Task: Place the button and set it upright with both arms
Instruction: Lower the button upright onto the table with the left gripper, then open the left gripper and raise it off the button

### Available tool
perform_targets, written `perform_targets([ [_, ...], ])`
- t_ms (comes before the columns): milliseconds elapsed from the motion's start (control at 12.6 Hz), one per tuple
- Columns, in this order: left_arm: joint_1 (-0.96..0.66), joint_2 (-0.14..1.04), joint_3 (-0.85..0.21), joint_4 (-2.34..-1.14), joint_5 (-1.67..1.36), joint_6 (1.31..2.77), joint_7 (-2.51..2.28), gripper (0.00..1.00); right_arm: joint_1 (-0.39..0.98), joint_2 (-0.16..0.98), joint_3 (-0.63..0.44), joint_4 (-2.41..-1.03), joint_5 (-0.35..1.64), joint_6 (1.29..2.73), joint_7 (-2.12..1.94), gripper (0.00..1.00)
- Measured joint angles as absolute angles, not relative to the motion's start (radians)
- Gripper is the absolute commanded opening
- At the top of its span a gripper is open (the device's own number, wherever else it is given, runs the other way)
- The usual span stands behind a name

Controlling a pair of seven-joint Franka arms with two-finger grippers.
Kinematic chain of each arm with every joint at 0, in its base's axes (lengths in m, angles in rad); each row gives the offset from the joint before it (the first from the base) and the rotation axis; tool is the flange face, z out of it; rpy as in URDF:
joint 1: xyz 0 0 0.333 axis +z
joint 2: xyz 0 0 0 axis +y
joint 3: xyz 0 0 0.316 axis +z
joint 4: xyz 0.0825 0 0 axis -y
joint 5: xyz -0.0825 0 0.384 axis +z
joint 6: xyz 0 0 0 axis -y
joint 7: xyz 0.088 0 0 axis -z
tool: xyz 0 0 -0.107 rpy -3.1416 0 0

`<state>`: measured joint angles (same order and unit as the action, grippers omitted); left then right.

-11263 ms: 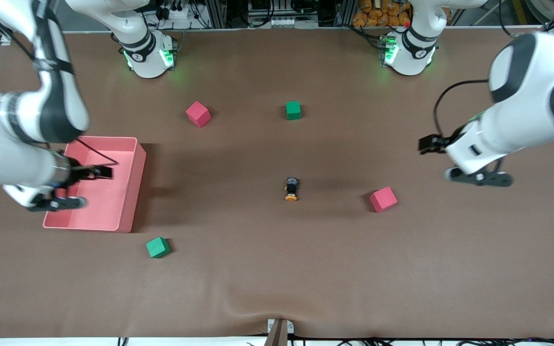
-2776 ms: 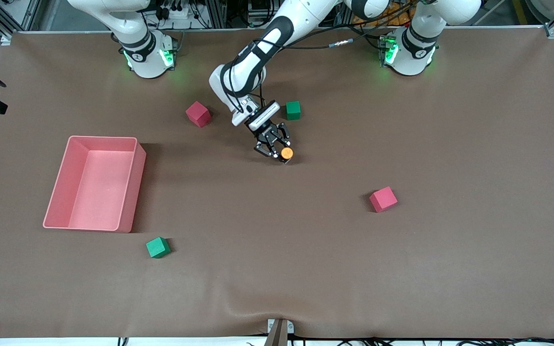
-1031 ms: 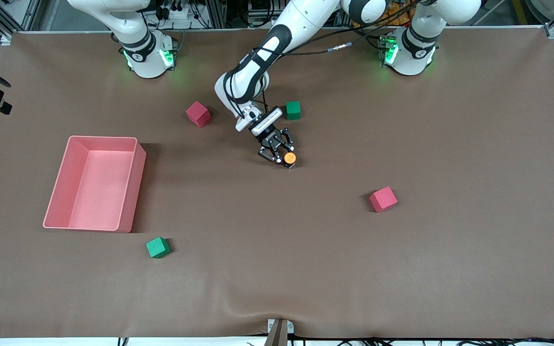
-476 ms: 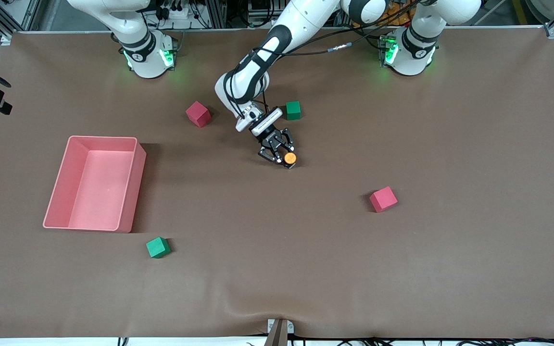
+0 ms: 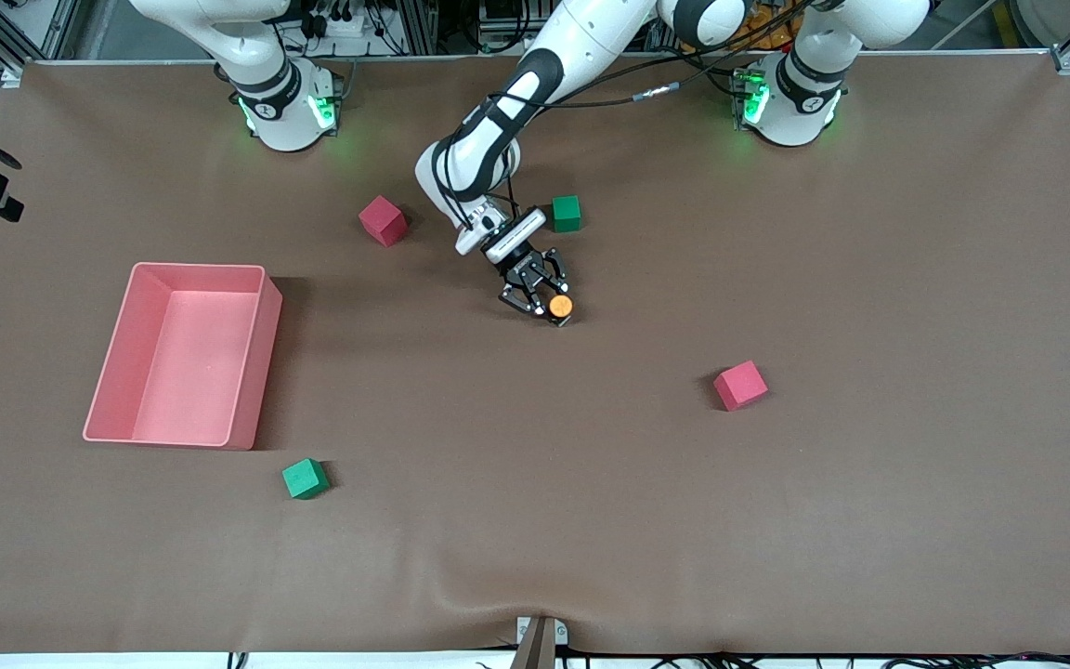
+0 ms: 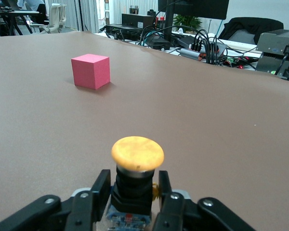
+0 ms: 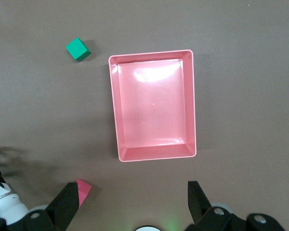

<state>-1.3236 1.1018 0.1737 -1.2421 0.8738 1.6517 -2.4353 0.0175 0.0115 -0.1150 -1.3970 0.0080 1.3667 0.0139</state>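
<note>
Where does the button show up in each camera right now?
Front view: the button stands cap up on the table between the fingers of the left gripper.
Left wrist view: the button fills the low centre, gripped by its black body.
Right wrist view: not in it.
Shared landmark: red cube, toward the left arm's end.

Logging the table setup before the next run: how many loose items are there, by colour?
Red cubes: 2
Green cubes: 2
Pink tray: 1
Orange-capped button: 1, held in the left end effector
Total: 6
</note>
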Motion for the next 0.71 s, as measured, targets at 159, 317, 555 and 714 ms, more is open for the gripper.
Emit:
perform_targets([
  [159,-1.324,1.102,0.174,-1.242,0.875,1.652,-2.434,0.63,0.017,0.012,-0.115,-1.397,0.008,1.367,0.014,1.0],
  [317,-1.324,1.102,0.174,-1.242,0.881,1.652,-2.427,0.64,0.017,0.012,-0.115,-1.397,0.008,1.367,0.014,1.0],
  [555,-1.325,1.102,0.173,-1.241,0.883,1.652,-2.415,0.66,0.017,0.012,-0.116,-1.397,0.008,1.367,0.014,1.0],
  [714,-1.33,1.102,0.171,-1.241,0.884,1.651,-2.378,0.66,0.017,0.012,-0.116,-1.398,0.008,1.367,0.014,1.0],
])
